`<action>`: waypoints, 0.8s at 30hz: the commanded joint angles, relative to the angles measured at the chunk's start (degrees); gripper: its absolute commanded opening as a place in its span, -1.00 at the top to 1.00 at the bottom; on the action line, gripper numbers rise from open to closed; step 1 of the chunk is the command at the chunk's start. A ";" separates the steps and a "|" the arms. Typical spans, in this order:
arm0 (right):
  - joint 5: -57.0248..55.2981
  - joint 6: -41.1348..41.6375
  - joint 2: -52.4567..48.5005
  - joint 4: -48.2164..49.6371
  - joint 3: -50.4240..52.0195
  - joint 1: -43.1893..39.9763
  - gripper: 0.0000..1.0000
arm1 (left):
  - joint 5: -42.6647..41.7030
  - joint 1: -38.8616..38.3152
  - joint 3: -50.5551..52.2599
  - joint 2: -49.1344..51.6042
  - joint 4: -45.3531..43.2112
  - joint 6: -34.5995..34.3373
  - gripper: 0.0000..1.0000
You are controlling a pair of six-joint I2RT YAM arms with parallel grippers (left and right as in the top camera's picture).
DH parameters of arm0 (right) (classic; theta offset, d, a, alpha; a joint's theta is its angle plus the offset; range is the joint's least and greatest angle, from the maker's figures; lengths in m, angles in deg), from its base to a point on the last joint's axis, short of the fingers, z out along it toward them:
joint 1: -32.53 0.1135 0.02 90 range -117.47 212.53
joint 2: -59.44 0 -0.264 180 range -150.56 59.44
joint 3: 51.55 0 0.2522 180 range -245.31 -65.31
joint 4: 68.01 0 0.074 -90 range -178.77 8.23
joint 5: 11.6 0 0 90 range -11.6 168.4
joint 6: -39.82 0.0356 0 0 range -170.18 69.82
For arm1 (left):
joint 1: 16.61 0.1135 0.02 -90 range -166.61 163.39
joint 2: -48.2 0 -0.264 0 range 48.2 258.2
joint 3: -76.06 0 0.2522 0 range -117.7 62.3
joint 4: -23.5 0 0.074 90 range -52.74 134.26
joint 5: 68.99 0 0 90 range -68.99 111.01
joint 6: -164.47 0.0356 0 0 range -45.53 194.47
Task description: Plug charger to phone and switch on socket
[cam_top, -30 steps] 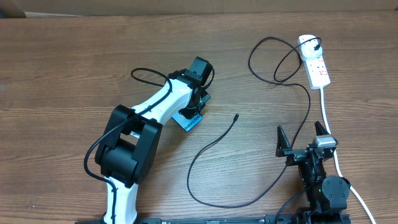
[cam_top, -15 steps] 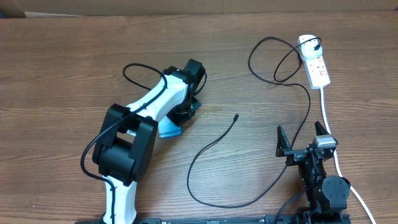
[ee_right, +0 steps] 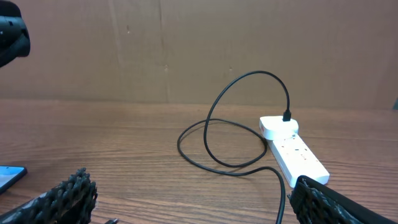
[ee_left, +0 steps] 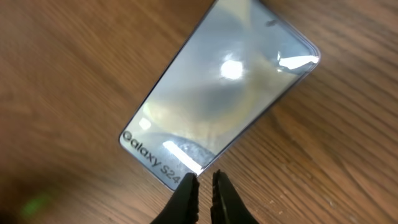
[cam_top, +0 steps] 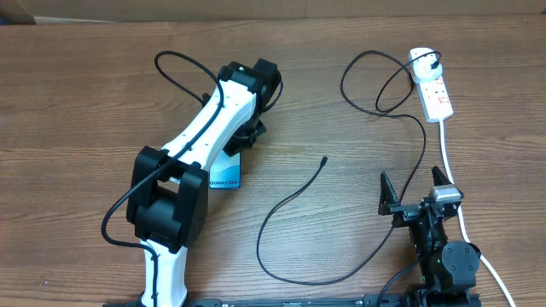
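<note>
The phone lies flat on the wooden table, its glossy screen reading "Galaxy S24" near one end. In the overhead view the phone is partly under the left arm. My left gripper is shut with nothing between its tips, raised well above the phone. The charger curls across the table, its connector tip lying free and its plug seated in the white socket. My right gripper stands open near the front right, holding nothing.
The socket's thick white lead runs down past the right arm's base. A brown cardboard wall closes the far side. Loops of the black cable lie left of the socket.
The left arm swung left and drew the phone left and nearer; the phone now lies flat with its text showing. The right arm has not moved.
</note>
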 commanded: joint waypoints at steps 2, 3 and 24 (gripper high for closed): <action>-0.52 -0.09 0.46 0.26 0.59 0.39 -1.00 | -0.68 1.49 -0.83 0.59 0.55 14.40 -0.79; -0.52 -0.09 0.46 0.26 0.59 0.39 -1.00 | -0.68 1.68 -0.63 0.59 0.55 16.11 -1.00; -0.52 -0.09 0.46 0.26 0.59 0.39 -0.99 | -9.79 6.43 4.31 -19.98 4.85 30.93 -0.99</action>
